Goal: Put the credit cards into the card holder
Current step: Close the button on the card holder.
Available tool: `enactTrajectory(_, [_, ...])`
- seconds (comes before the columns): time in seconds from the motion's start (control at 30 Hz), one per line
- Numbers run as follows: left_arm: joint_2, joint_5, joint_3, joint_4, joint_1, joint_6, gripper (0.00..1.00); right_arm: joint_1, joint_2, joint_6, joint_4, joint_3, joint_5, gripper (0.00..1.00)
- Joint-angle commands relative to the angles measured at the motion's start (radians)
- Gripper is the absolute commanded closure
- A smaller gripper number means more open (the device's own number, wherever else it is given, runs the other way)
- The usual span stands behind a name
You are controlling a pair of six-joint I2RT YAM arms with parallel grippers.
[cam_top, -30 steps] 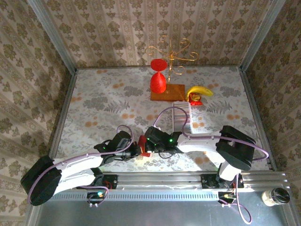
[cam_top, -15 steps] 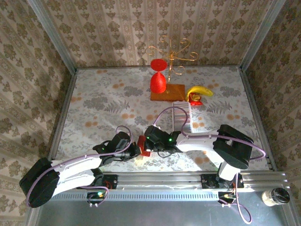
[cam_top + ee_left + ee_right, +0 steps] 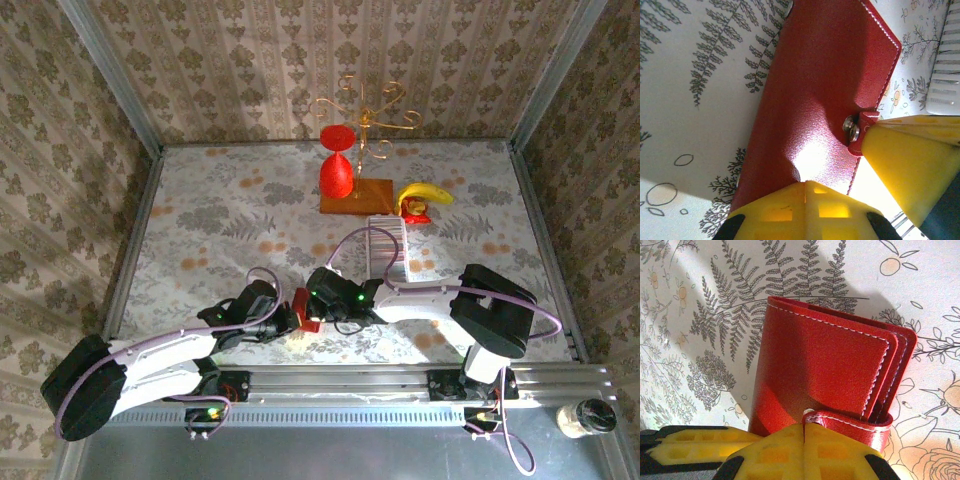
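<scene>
"Left wrist view first: where is the small red book-like card holder (image 3: 825, 90)?"

"It is held on edge between the grippers, just over the fern-printed tablecloth (image 3: 700, 100), its leaves folded together. Its clasp tab (image 3: 862, 134) comes round the long edge beside a metal snap stud (image 3: 853, 128). Seen from above, the card holder (image 3: 303, 303) is near the table's front edge, between the two wrists."

"And the pincers?"

"The left gripper (image 3: 805, 192) has its yellow fingers pressed together with no gap. The tips rest on the red cover, which is dented there. The right gripper (image 3: 804, 432) is closed just as tight, with its tips against the clasp tab. Whether the tab is actually pinched cannot be told."

"The white rack?"

"The white rack (image 3: 385, 250), a long striped row of thin pale slats, lies farther back and to the right, apart from the holder. Beyond it a brown wooden board (image 3: 368, 200) carries a red goblet-shaped glass (image 3: 337, 172). A yellow banana (image 3: 425, 193) sits just right of the board, and a gold wire stand (image 3: 365, 115) is by the back wall."
</scene>
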Motion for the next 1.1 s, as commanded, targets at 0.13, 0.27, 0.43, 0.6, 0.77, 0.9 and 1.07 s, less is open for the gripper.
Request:
enactTrajectory(0.13, [-0.003, -0.004, -0.028, -0.038, -0.012, -0.019, 1.0, -0.012, 0.024, 0.017, 0.005, -0.005, 0.027, 1.0])
enactTrajectory(0.27, [-0.002, -0.004, -0.029, -0.038, -0.011, -0.021, 1.0, -0.011, 0.03, 0.017, 0.017, -0.005, 0.024, 1.0])
enactTrajectory(0.43, [-0.003, -0.006, -0.028, -0.039, -0.012, -0.017, 1.0, -0.011, 0.056, 0.01, -0.009, 0.012, -0.002, 1.0])
enactTrajectory(0.6, [-0.001, -0.004, -0.03, -0.036, -0.012, -0.018, 1.0, -0.011, 0.071, 0.017, -0.009, 0.006, -0.013, 1.0])
enactTrajectory(0.77, [0.0, -0.003, -0.034, -0.033, -0.013, -0.021, 1.0, -0.012, 0.092, 0.024, -0.014, 0.012, -0.017, 1.0])
enactTrajectory(0.9, [-0.005, -0.004, -0.037, -0.037, -0.013, -0.021, 1.0, -0.011, 0.111, 0.038, -0.099, 0.023, 0.006, 1.0])
enactTrajectory(1.07, [-0.018, -0.008, -0.041, -0.045, -0.013, -0.023, 1.0, -0.011, 0.144, 0.05, -0.152, 0.001, 0.011, 1.0])
